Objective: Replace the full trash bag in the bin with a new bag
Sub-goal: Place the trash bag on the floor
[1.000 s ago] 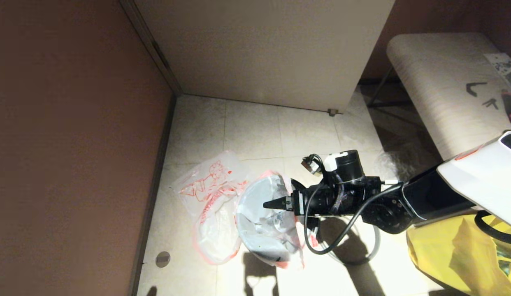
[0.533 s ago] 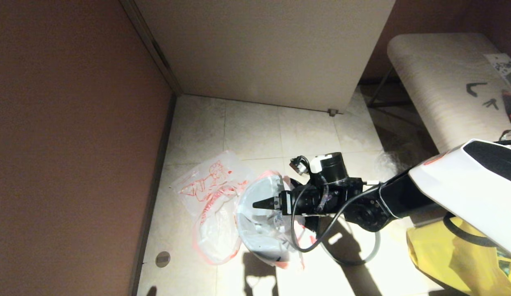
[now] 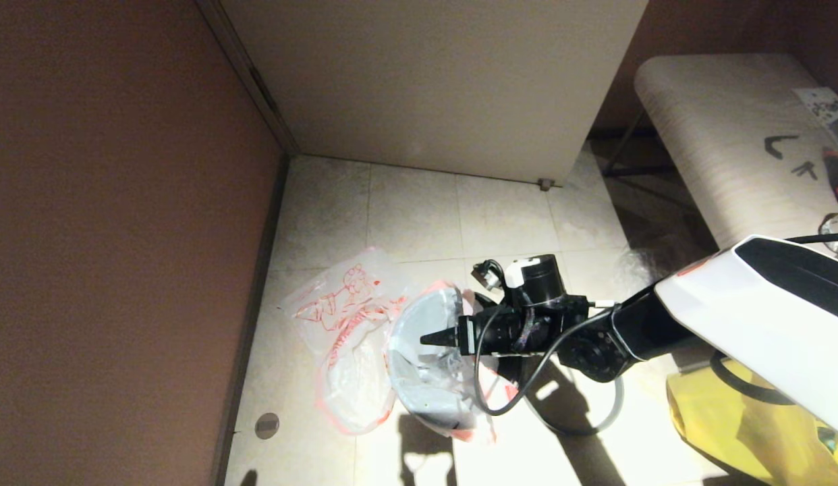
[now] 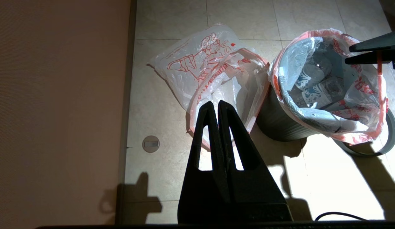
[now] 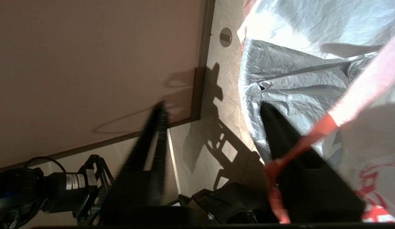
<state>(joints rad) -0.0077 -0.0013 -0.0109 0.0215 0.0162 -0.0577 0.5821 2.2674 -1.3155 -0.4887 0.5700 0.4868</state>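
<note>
The right gripper [image 3: 429,337] is sitting over the full trash bag [image 4: 324,86] in the bin [image 4: 280,127], fingers apart around its red rim. The left gripper [image 4: 215,106] is squeezed closed, empty.

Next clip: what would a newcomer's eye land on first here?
The right tool reaches over the full trash bag, which lines the bin on the tiled floor, its fingers apart beside the bag's red edge. To the bin's left the new bag lies limp near the wall.
</note>
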